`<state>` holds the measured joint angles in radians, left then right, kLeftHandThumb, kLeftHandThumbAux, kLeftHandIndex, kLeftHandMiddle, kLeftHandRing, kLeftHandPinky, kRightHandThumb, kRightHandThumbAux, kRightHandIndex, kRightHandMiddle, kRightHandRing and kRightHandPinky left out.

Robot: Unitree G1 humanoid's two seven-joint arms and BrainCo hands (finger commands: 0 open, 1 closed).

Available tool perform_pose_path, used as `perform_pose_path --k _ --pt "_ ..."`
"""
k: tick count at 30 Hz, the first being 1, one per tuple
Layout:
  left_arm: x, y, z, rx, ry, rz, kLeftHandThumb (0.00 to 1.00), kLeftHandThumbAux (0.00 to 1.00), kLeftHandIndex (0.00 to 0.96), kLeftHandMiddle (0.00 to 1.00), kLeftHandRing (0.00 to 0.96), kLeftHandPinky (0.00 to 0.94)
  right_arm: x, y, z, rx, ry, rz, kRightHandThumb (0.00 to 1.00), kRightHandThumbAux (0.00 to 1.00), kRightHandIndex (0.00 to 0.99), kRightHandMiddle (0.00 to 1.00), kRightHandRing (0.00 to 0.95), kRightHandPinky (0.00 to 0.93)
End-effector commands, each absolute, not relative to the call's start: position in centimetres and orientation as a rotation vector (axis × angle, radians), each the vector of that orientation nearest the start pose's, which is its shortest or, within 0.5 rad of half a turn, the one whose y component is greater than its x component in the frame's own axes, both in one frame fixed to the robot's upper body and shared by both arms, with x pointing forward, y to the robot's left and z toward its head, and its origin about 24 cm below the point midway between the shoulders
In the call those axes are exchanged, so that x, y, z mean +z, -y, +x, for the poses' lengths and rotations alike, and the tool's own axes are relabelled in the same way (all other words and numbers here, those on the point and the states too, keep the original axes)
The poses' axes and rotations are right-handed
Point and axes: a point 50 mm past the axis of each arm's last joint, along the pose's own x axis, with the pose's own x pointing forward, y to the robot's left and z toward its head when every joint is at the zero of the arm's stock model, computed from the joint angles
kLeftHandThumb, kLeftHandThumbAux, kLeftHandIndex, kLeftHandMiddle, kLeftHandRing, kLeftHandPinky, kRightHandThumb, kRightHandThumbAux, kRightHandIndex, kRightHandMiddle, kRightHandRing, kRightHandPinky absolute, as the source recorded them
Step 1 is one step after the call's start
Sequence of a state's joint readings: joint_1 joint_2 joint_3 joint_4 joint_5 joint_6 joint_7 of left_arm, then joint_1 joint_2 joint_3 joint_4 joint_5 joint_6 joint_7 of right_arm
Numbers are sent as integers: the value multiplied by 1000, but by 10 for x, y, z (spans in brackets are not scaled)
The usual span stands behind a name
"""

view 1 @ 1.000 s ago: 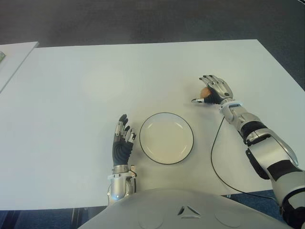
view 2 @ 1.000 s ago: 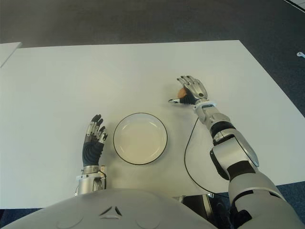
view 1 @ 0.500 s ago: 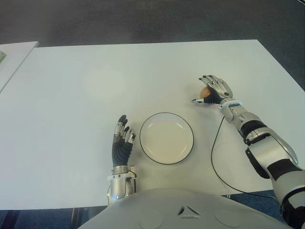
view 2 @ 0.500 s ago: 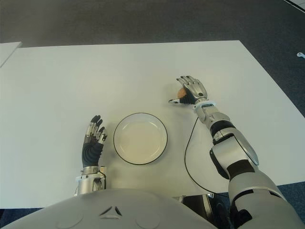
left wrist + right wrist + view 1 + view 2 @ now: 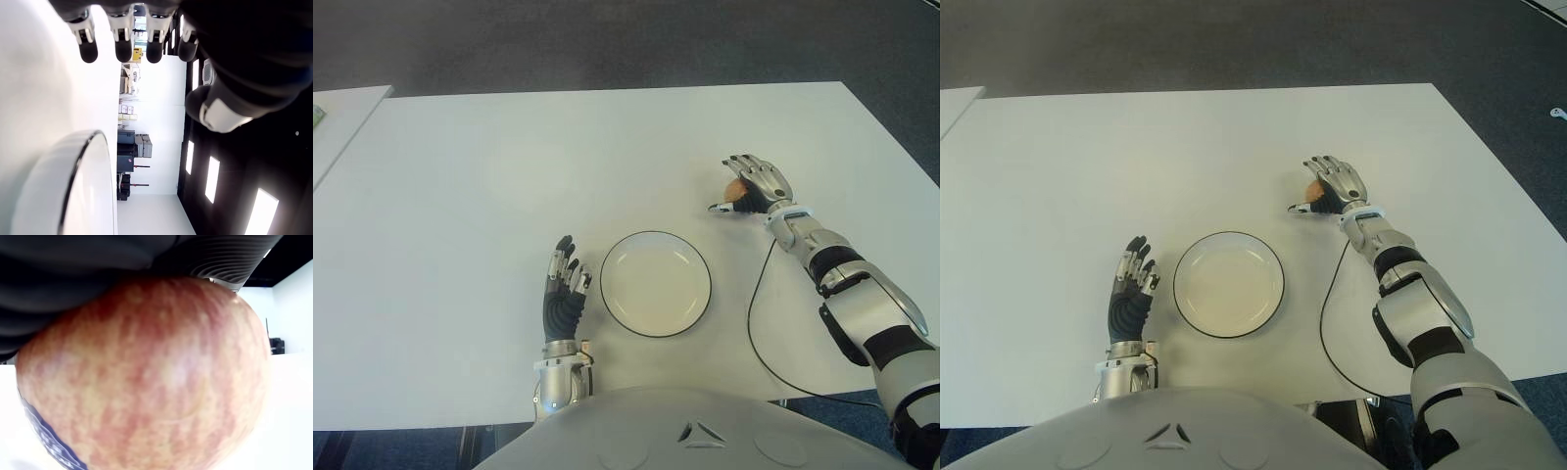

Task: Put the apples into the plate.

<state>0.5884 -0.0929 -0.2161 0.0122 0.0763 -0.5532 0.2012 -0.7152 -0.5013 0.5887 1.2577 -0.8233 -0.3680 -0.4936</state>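
One apple [image 5: 146, 377], red streaked with yellow, sits by the open fingers of the right robot hand [image 5: 751, 188], pressed against its palm. That robot hand is over the white counter [image 5: 460, 196], at two o'clock from the empty plate [image 5: 655, 284]. The left robot hand [image 5: 564, 289], fingers straight and empty, shows just beside the plate at nine o'clock.

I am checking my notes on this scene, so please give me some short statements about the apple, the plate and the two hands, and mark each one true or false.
1. The right hand has its fingers open by the apple. True.
2. The apple lies in the plate. False: nothing lies in the plate; the apple is beyond it, on the robot's right.
3. The left hand holds a second apple. False: its fingers are relaxed and hold nothing.
4. The left hand shows just left of the plate. True.
5. A black cable runs over the table beside the right arm. True.
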Motion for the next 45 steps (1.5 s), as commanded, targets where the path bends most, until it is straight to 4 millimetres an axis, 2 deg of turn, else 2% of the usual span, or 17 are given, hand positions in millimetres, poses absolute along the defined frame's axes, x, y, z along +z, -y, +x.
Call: perform_pose_path --k 1,16,24,26,27,32,33,36,41,45 --pt "-12 -116 120 170 -35 -102 150 606 33 34 7 0 -11 247 313 338 -99 -1612 290 359 0 0 0 0" --pt "-12 -115 121 173 -39 -116 174 605 44 41 19 17 -7 245 316 340 -81 -1599 297 371 0 0 0 23" --pt "-13 -116 121 174 -31 -108 173 610 44 41 17 18 -5 244 317 344 -57 -1609 346 411 19 8 16 106" --pt "-13 -116 122 172 -31 -104 174 612 43 41 18 22 -4 244 318 344 -54 -1612 378 424 99 83 90 169" --pt "-13 -116 122 172 -31 -103 174 613 42 40 18 22 -4 244 318 344 -52 -1613 413 436 170 165 173 235" --pt "-13 -116 122 168 -35 -97 172 618 39 38 16 19 -3 243 319 359 -30 -1651 509 470 370 407 412 440" --pt "-13 -116 122 168 -36 -96 172 621 38 37 16 18 -3 243 319 363 -25 -1663 578 553 392 470 467 497" --pt "-13 -116 122 168 -36 -99 172 623 39 38 16 18 -2 243 319 377 -18 -1696 664 653 420 568 552 591" --pt "-13 -116 122 168 -37 -104 179 622 41 39 17 19 -2 244 320 383 -20 -1715 706 696 435 664 645 682" --pt "-13 -117 122 168 -34 -103 180 619 43 42 20 21 -2 244 320 368 -27 -1684 714 708 439 727 703 713"
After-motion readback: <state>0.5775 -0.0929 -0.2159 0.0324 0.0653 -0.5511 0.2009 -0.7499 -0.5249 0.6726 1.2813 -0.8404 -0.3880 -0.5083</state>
